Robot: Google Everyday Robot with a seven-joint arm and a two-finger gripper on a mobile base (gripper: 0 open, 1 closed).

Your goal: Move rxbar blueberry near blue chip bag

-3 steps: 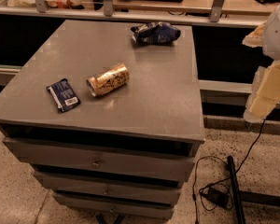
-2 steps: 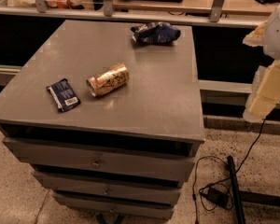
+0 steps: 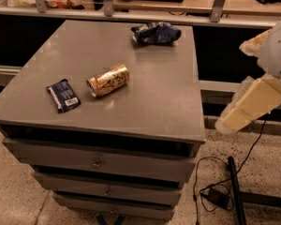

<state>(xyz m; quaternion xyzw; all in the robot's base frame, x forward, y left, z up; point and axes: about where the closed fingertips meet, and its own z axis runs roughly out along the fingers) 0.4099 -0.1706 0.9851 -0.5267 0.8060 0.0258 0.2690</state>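
**Current state.** The rxbar blueberry [image 3: 63, 95] lies flat near the front left corner of the grey drawer cabinet [image 3: 164, 102], skewed to the front edge, label patch toward the front. The blue chip bag [image 3: 156, 33] sits crumpled at the far edge, right of centre, well apart from the bar. A gold can [image 3: 107, 80] lies on its side just beside the bar, roughly between bar and bag. The gripper [image 3: 250, 104] hangs off the cabinet's right side, above top level and well apart from every item. It holds nothing. It is fully open.

**Step in hand (judged).** Approach and pick; the bar is untouched.

1. Bring the gripper over the top from above, not across the can.
2. Turn the wrist to match the bar's skew and close across its narrow width.
3. The wrapper is thin and flat, so descend fully to the surface before closing.
4. Lift clear before travelling. The can rests on its curved side and is likely to roll if nudged.
5. Set the bar down on bare surface beside the bag, not on it.

**Item count.**
- Bar: one
- Chip bag: one
- Can: one
- Drawer fronts: three
- Floor cable [image 3: 199, 182]: one, with one adapter block
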